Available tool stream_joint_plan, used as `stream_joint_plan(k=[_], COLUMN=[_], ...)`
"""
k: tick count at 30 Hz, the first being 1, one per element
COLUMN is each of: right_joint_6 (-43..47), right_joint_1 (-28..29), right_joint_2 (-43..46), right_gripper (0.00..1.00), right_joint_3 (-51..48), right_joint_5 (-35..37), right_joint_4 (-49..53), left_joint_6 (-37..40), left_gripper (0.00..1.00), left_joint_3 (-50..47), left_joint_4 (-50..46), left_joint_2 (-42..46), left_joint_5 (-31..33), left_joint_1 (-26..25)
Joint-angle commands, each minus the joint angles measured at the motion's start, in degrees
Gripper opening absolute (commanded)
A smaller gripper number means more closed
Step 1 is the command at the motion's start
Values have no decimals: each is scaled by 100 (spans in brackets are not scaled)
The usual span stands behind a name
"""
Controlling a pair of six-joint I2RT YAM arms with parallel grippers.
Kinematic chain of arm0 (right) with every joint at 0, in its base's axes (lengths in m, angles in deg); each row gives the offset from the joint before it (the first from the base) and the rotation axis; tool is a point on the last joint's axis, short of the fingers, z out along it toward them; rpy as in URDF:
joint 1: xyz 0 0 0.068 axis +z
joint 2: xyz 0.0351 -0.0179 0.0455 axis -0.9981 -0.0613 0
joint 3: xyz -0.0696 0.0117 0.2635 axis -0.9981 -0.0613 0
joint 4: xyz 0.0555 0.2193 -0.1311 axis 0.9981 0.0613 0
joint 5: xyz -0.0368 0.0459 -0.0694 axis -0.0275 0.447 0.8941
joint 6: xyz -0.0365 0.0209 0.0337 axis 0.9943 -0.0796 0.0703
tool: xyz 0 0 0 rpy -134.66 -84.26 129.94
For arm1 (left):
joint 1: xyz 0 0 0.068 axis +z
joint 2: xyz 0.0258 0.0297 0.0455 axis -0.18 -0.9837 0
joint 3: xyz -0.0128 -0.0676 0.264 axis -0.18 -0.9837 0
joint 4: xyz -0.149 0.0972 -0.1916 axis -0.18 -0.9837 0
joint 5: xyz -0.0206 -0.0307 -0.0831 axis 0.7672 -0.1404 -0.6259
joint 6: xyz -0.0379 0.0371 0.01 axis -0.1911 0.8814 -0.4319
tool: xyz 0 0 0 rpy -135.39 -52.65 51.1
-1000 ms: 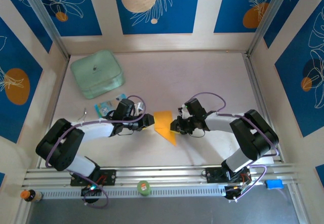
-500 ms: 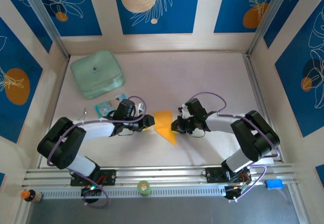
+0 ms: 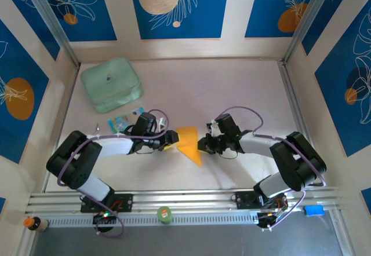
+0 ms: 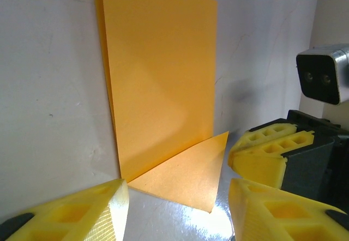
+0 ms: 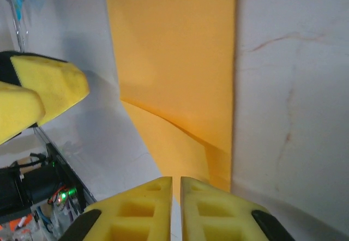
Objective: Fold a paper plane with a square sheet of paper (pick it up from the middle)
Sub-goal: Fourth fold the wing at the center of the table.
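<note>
The square sheet of paper (image 3: 186, 139) lies on the white table between the two arms, orange-yellow and part folded: a doubled oblong with a triangular flap pointing toward the near edge. In the left wrist view the paper (image 4: 163, 77) lies flat, and its flap tip reaches between the spread fingers of my left gripper (image 4: 179, 197), which is open and holds nothing. That gripper (image 3: 172, 139) sits at the sheet's left edge. My right gripper (image 3: 201, 146) is at the right edge. Its fingertips (image 5: 163, 189) stand almost together on the edge of the paper (image 5: 174, 61).
A mint-green rounded box (image 3: 111, 84) stands at the back left, with a small blue-and-white packet (image 3: 120, 123) just behind my left wrist. The enclosure's walls close in on both sides. A green-capped item (image 3: 165, 214) rests on the front rail.
My left jaws have spread a little wider. The right gripper has drawn back slightly to the right along the paper's edge. The paper has stayed where it was.
</note>
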Motion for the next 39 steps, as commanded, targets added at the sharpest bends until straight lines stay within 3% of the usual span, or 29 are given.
stream_joint_plan(k=[1,3,12,24,30,39], right_joint_6=[-28,-21,-8,103,140,-28], right_joint_1=[-110,-124,-115,-146,-244,-478], right_joint_2=[67,-20,-404,51,281,424], right_gripper=[19,27,30,6,5,4], right_joint_3=[-91,-45,153,-83,-224,-522], right_joint_5=[96,77,-92,-272,-482,-820], right_joint_4=[52,63,-64,-218,-384,-863], left_joint_6=[-56,-66,-67,-58,-23,-64], left_gripper=[52,52,52,53,60,63], left_joint_3=[111,91,113,126,248,464], left_joint_4=[73,73,62,22,-41,49], left_joint_2=[-15,-15,-15,-6,-88,-426], left_joint_5=[-113,-96,-118,-106,-114,-191], left_joint_1=[60,61,63,58,60,63])
